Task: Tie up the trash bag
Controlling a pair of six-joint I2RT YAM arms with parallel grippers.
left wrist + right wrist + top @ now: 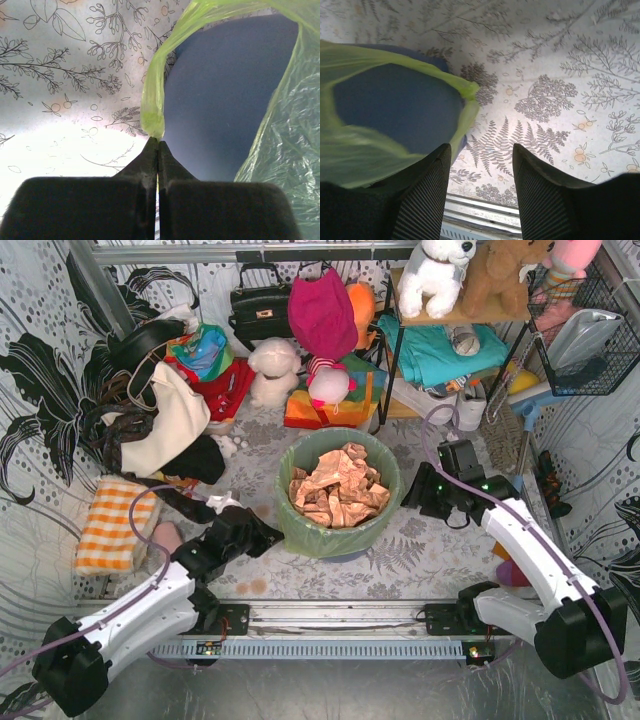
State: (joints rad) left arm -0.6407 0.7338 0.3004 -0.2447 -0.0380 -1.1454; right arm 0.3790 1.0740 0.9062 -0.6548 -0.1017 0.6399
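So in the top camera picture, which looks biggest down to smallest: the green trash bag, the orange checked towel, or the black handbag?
1. trash bag
2. orange checked towel
3. black handbag, though it sits farther back, so its real size is unsure.

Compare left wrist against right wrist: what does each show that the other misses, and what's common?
Left wrist only: the left gripper is shut on a twisted strip of the thin translucent light-green plastic trash bag, pinched right at the fingertips.
Right wrist only: the right gripper is open with nothing between its fingers, and a loop of the bag lies beside one finger. A metal rail runs along the table's near edge.
Both: bag film draped over the round blue-grey plastic bin, and the leaf-printed tablecloth.
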